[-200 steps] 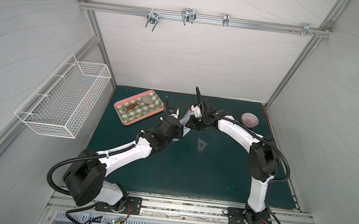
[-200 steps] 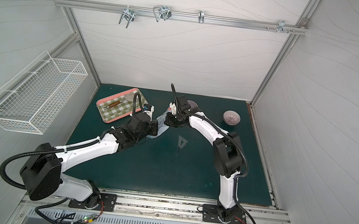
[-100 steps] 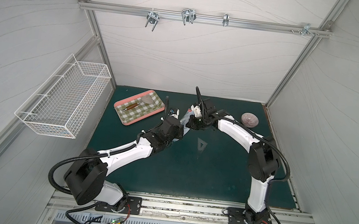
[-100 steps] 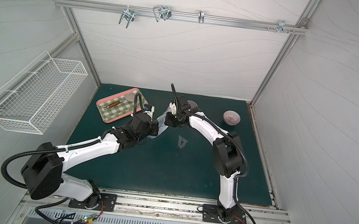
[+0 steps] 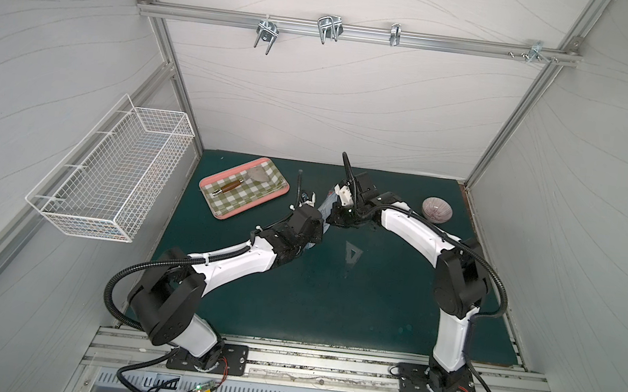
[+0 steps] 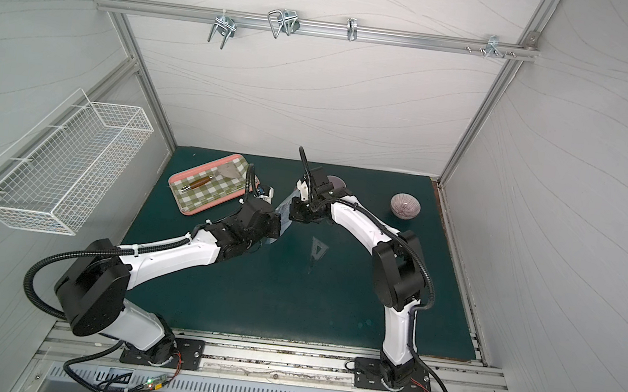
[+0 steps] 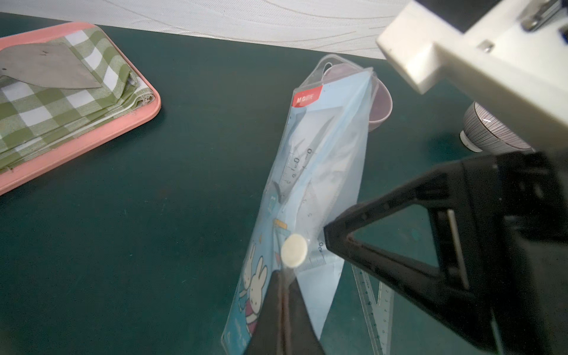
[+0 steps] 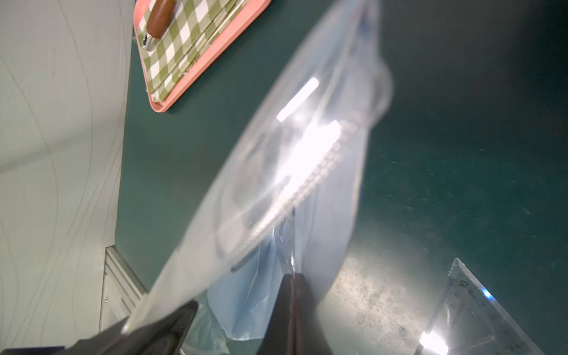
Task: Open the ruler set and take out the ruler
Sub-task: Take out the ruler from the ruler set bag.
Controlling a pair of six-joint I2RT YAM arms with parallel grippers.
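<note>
The ruler set (image 7: pixel 310 172), a light-blue card package in a clear sleeve with a red label and a rounded hang tab, is held tilted above the green mat between both arms in both top views (image 5: pixel 326 208) (image 6: pixel 285 206). My left gripper (image 7: pixel 284 273) is shut on its lower end beside a white round sticker. My right gripper (image 8: pixel 292 275) is shut on a clear edge of the sleeve (image 8: pixel 307 153). A clear ruler (image 7: pixel 293 167) with scale marks shows inside the sleeve.
A clear set square (image 5: pixel 353 253) (image 7: pixel 375 307) lies on the mat under the package. A pink-rimmed checked tray (image 5: pixel 220 212) holds a wooden-handled spatula with a metal blade. A striped bowl (image 5: pixel 437 210), a pink bowl (image 7: pixel 380 107) and a wall-mounted wire basket (image 5: pixel 111 176) are nearby.
</note>
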